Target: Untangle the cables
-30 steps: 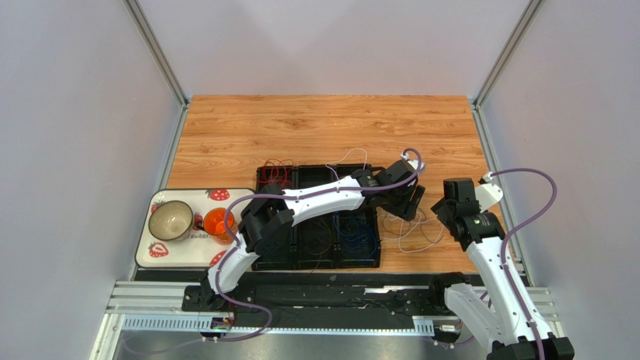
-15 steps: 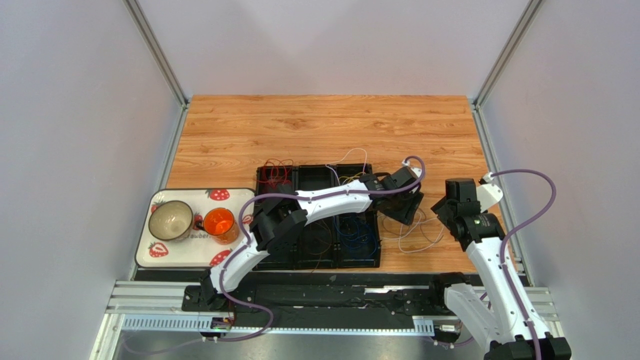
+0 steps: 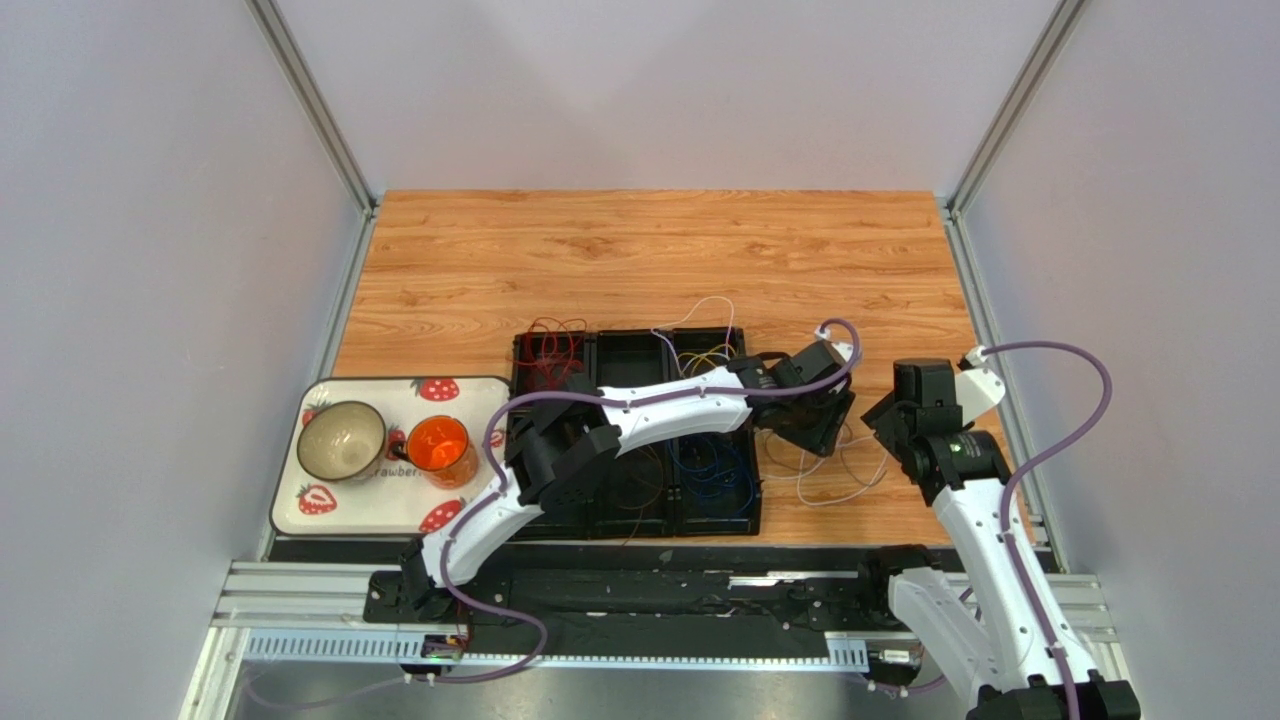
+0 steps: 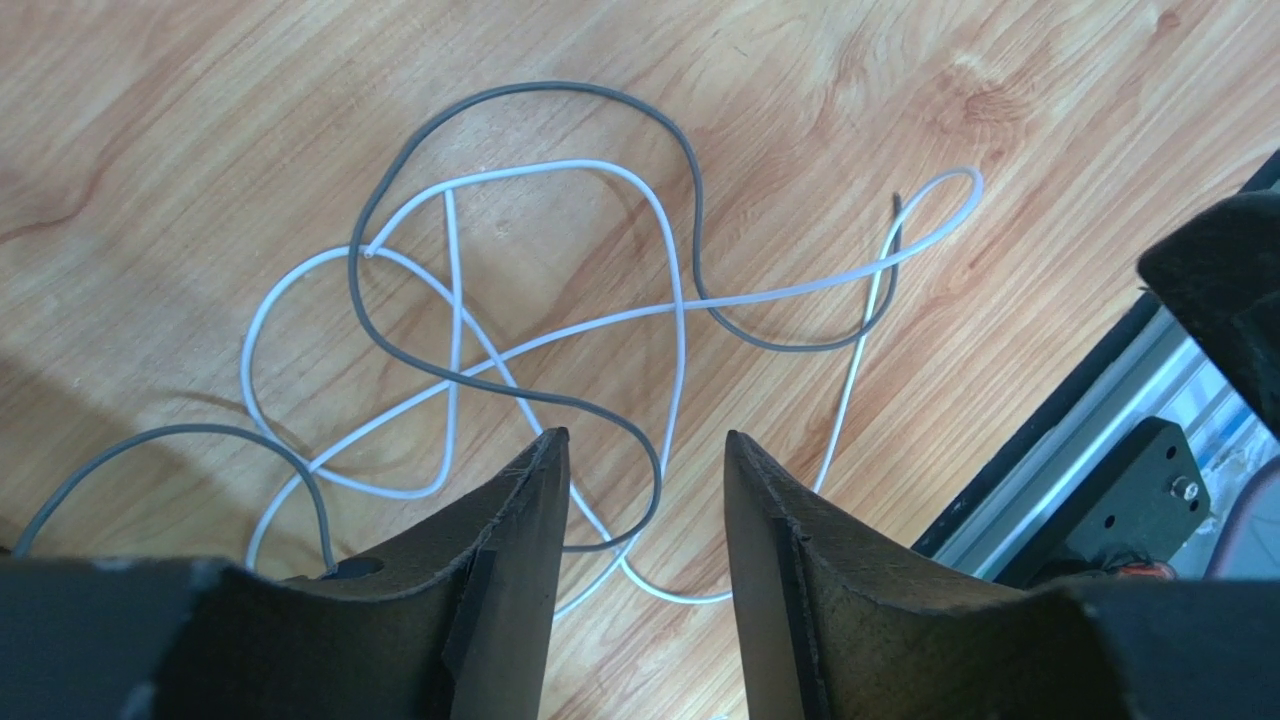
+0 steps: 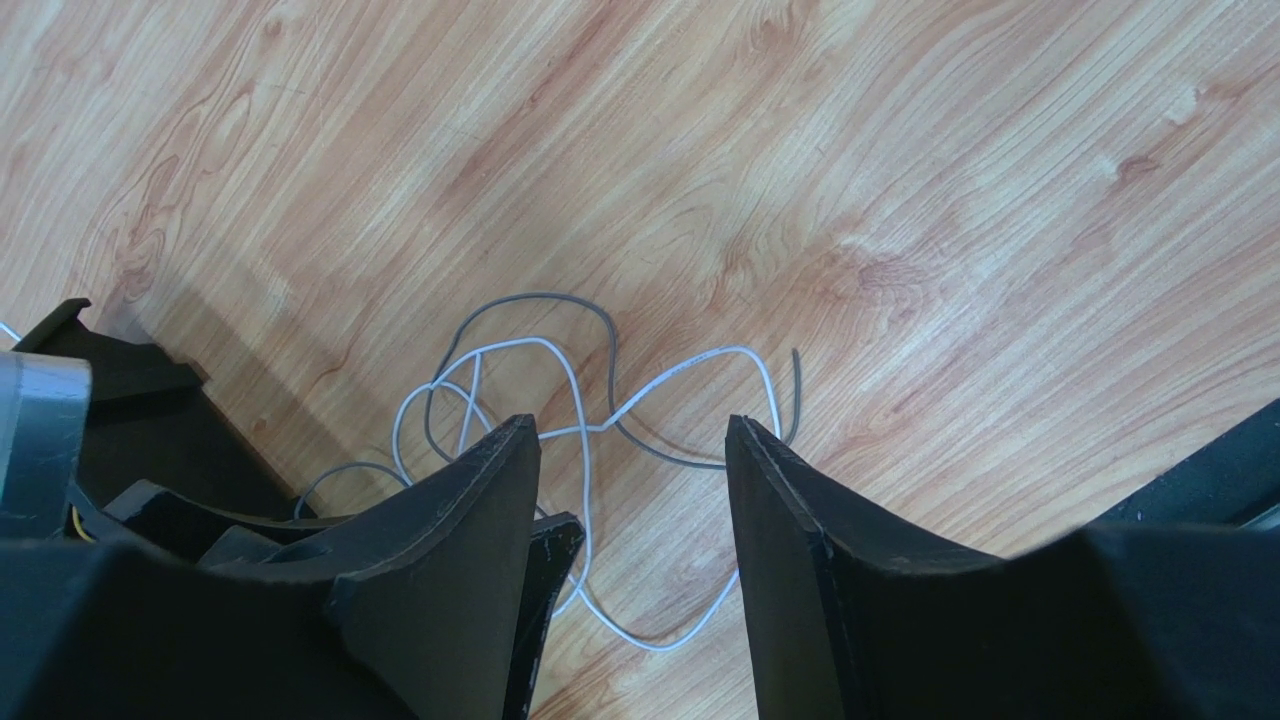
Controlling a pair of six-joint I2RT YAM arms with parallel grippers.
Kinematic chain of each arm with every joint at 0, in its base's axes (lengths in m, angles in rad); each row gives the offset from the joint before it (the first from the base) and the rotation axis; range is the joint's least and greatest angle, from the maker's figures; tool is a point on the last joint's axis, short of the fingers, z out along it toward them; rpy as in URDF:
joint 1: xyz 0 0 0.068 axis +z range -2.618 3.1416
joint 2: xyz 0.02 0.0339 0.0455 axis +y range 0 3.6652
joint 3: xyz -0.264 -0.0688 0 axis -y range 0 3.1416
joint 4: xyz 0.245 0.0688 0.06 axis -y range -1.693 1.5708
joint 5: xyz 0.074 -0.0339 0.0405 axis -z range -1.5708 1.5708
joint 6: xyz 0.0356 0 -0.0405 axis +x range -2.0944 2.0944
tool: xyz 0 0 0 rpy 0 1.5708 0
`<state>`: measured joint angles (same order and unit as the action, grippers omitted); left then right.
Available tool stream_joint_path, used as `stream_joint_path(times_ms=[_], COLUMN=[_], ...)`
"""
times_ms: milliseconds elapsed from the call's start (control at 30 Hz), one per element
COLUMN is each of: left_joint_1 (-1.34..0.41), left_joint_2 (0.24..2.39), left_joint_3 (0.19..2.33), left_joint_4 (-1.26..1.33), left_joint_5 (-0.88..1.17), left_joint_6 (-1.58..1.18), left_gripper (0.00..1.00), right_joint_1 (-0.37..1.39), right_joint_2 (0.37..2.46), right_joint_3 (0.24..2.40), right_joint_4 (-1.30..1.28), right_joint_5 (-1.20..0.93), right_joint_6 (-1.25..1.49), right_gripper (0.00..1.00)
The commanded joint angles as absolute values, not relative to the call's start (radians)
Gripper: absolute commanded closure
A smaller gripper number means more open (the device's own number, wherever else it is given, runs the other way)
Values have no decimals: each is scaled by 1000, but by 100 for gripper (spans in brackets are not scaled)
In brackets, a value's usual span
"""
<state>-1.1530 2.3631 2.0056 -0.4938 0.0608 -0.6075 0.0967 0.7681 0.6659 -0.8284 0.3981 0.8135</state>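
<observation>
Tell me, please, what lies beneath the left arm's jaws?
Beneath the left gripper lie a white cable and a grey cable, looped across each other on the wooden table. Their nearest loops show in the gap between its jaws.

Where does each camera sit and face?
Top external: overhead from the near edge, looking down on the table; left arm and right arm show.
Left wrist: on that arm, facing down past the left gripper at white cable and grey cable.
Right wrist: likewise, past the right gripper.
Shared: both wrist views show those cables.
</observation>
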Motion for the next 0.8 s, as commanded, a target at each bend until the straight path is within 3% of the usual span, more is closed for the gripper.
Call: stream_joint_path(times_ms=[0,267,367,400,500,767], left_joint_1=[-1164,-1163,-1163,-1163,-1164,-1160], left_joint_2=[2384,2408,2410,2408,2390,2209], left_joint_3=[2057,2075,2079,2080,2079,2011], left_joint_4=[-472,-479,-479,-480,-488,-541], left_joint_5=[77,90,98,101,106,29], left_joint_6=[-621,-621,-618,-618,-617,-571], left_gripper=[50,64,75,86,100,100], right_joint_1=[89,83,83,83,81,78], right_joint_2=[747,741,738,738,735,715], right_joint_3=[655,655,652,652,649,649], right_joint_4=[-792,-793,-793,-793,-793,-796], right_joint_5=[391,379,376,374,371,353], right_joint_6=[799,792,792,792,788,782], right_gripper=[47,48,48,48,48,48])
